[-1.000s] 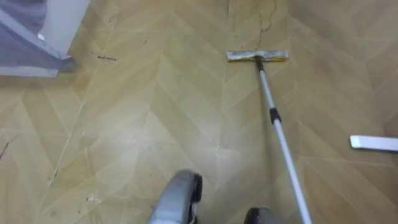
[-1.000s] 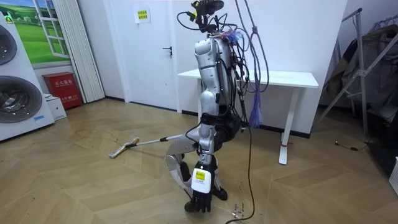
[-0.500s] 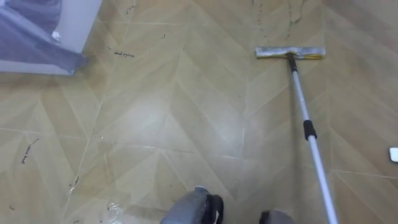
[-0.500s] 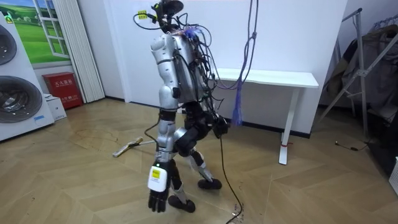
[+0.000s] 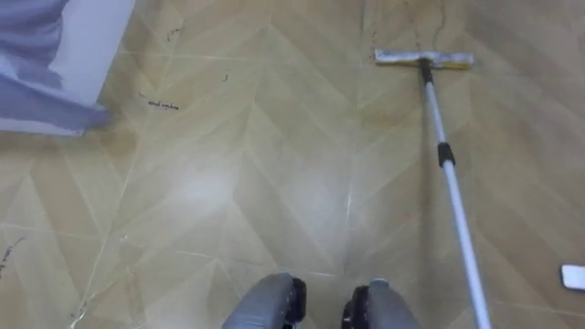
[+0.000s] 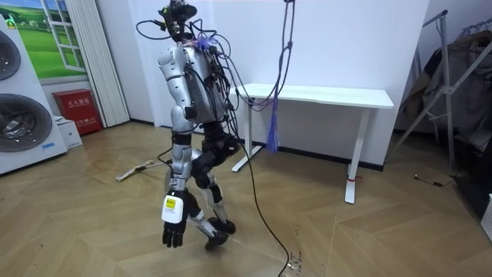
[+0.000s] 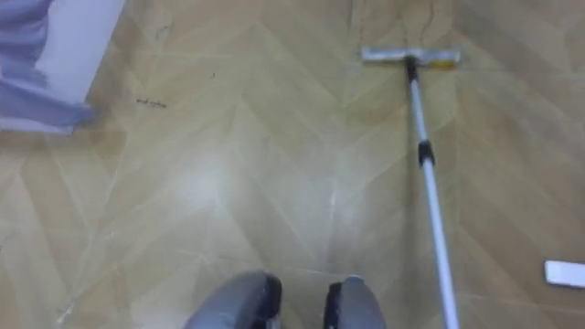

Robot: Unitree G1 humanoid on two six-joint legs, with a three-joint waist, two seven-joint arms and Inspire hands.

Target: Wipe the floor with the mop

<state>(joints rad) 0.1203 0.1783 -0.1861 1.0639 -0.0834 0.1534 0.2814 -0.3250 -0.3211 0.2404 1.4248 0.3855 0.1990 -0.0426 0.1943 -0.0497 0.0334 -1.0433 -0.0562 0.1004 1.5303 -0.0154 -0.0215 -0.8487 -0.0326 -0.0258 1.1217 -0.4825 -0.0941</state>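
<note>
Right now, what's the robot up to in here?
The robot is in mid-stride on the wooden floor, near the white table. A flat mop lies ahead of it. The mop head rests on the floor, and the pole runs back toward the robot's right side. Its left hand hangs open by its leg, holding nothing.

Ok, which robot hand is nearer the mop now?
Right, as far as I can judge: the mop lies ahead with its handle running back along the robot's right side. The left robot hand hangs open by the left leg, the body between it and the mop.
</note>
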